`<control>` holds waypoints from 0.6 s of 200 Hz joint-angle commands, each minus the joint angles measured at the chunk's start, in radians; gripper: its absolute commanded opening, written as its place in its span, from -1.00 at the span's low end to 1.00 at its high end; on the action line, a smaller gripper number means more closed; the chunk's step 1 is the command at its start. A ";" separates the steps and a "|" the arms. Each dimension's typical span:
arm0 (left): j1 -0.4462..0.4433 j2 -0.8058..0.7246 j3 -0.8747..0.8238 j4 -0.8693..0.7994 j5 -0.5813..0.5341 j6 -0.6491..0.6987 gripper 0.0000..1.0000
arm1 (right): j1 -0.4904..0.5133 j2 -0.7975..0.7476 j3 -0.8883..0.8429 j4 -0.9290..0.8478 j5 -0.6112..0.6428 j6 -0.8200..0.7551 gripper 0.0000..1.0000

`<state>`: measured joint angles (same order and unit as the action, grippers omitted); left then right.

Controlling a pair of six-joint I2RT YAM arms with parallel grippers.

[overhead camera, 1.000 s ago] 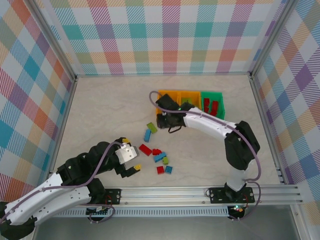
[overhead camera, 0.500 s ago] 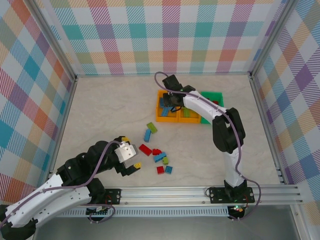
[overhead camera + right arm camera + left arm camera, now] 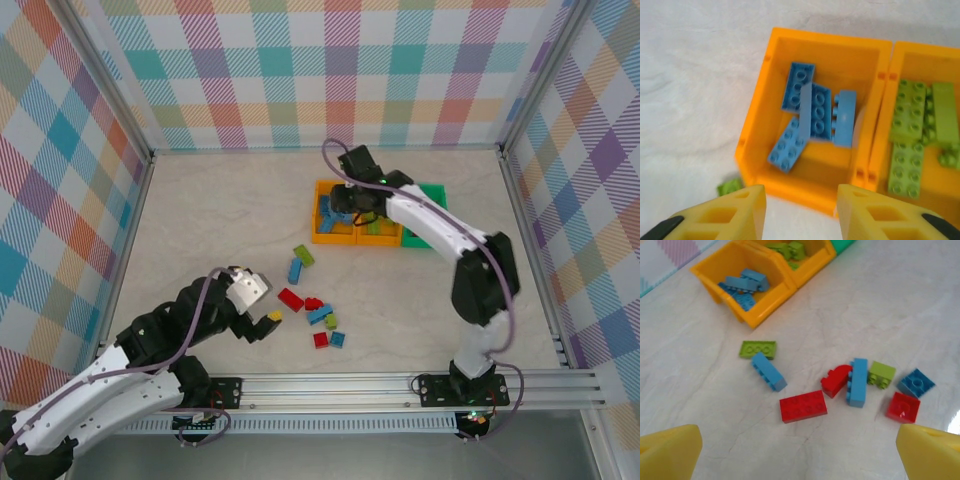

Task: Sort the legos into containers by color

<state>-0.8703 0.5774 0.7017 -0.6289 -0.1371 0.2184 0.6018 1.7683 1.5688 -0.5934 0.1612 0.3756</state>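
Right arm: now reaching over the left orange bin (image 3: 318,226) at the back of the table (image 3: 220,220), having swung there from the loose pile a second ago.

Right gripper (image 3: 802,210): fingers drawing apart from shut, nothing between them. I'm reading this as a blue brick just released.

Blue legos (image 3: 812,112) are lying jumbled in that bin, with lime legos (image 3: 910,115) filling the middle orange bin (image 3: 890,60) touching it.

Left gripper (image 3: 800,455): fingers spread wide, carrying nothing, hovering over the loose legos (image 3: 850,382) and edging slightly closer.

Eight bricks are waiting there: three blue, three red, two lime. The sort is looking past halfway.
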 commanded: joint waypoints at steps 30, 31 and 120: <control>0.057 0.343 0.343 -0.054 -0.141 -0.479 1.00 | 0.004 -0.524 -0.428 0.128 -0.165 0.033 0.10; 0.061 0.352 0.347 -0.054 -0.139 -0.486 1.00 | 0.003 -0.533 -0.436 0.130 -0.168 0.034 0.10; 0.436 0.992 0.490 0.138 0.190 -0.837 0.83 | 0.003 -0.793 -0.637 -0.003 -0.244 0.097 0.50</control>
<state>-0.4473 1.4574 1.1156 -0.5274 -0.0395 -0.5079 0.6018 1.0100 0.9524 -0.5709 -0.0422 0.4438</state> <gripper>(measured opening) 0.921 0.729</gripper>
